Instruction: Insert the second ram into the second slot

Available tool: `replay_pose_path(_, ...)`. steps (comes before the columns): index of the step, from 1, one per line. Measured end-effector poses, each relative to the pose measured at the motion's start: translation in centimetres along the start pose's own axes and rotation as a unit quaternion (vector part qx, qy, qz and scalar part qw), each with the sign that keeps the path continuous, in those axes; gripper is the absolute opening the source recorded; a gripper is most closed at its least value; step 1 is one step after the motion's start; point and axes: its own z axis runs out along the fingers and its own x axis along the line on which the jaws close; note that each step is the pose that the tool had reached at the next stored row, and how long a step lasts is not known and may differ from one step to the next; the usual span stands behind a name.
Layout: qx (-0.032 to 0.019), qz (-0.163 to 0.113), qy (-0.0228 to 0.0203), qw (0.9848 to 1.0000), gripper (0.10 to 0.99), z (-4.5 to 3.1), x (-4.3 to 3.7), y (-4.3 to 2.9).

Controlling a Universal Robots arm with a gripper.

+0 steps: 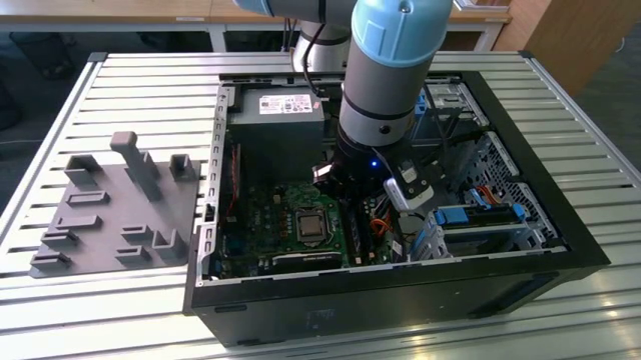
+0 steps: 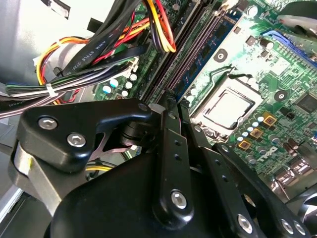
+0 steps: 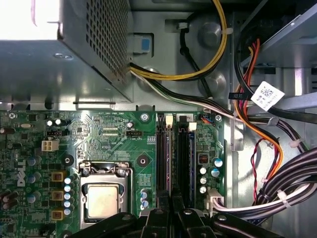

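One grey holder plate (image 1: 110, 206): set on the slatted table (image 1: 60, 135) at the exterior view's left, outside the case.
Computer case (image 1: 401, 292): laid open on the table, with the motherboard (image 1: 270, 217) exposed.
Processor socket (image 3: 101, 198): left uncovered, just beside the memory slots (image 3: 185, 163).
Second ram (image 3: 168, 158): seen edge-on, stood along a slot line next to the socket, its near end taken into the gripper (image 3: 171, 206).
Gripper state: held low over the slots, set narrow and, as judged, clamped on the stick.
Progress: the stick is judged to be at its slot; whether it is pressed home and latched cannot be told.
Drive-bay clips (image 1: 470, 216): untouched, at the exterior view's right.
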Motion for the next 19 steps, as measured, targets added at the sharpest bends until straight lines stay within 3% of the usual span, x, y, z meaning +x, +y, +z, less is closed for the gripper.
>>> replay_pose_path(19,-0.0001,-0.001,0.0,1.0,0.137,0.53,-0.01,0.08)
